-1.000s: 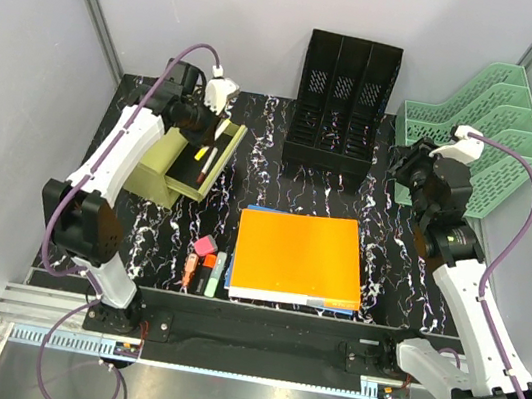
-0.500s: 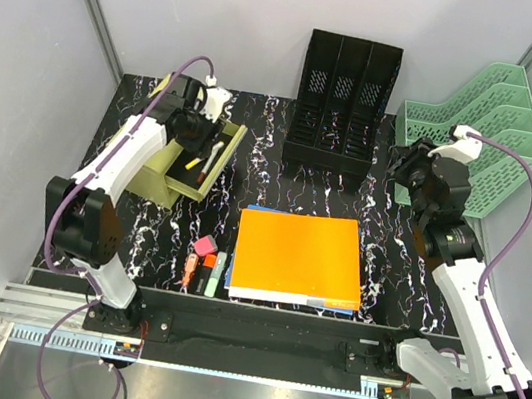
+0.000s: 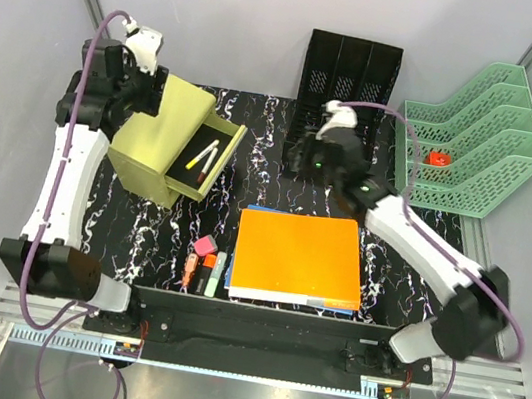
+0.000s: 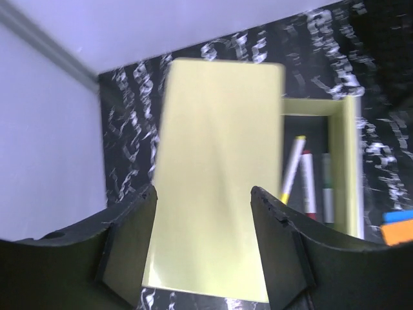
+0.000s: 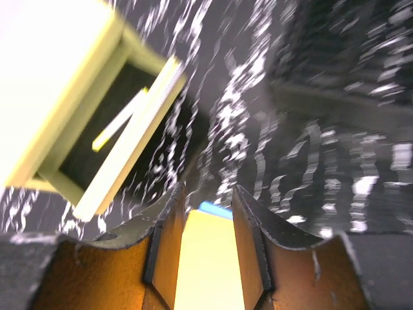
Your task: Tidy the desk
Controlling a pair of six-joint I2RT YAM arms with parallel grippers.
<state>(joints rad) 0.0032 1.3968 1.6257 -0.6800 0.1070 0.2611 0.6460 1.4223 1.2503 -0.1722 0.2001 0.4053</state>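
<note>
While the left arm stands tall at the far left, the left end effector [image 4: 203, 194] hangs above the yellow-green drawer box [image 3: 154, 136]; its fingers [image 4: 129, 245] are spread wide with nothing between them. That box sits on the far-left part of the desk [image 3: 149, 232], the black, white-veined top that fills the floor of the booth and carries everything else; its drawer [image 4: 342, 168] is pulled out toward the right, and a few markers [image 4: 300, 177] lie side by side inside it.

The right arm stretches across to the middle; the right end effector [image 5: 208, 190] hovers over bare desk just in front of the black mesh file holder [image 3: 347, 81], which stands at the far edge; its fingers [image 5: 164, 239] are parted only narrowly and grip nothing, though the wrist view is blurred.

Near the front, the orange folder [image 3: 300, 256] lies flat on a blue one [image 3: 330, 309] whose edge peeks out; just left of them lie a pink block [image 3: 204, 245] and some highlighters [image 3: 217, 275]. At the far right stands the green tiered tray [image 3: 479, 132]; a small red-orange item [image 3: 438, 158] sits in one tier, too small to identify.
</note>
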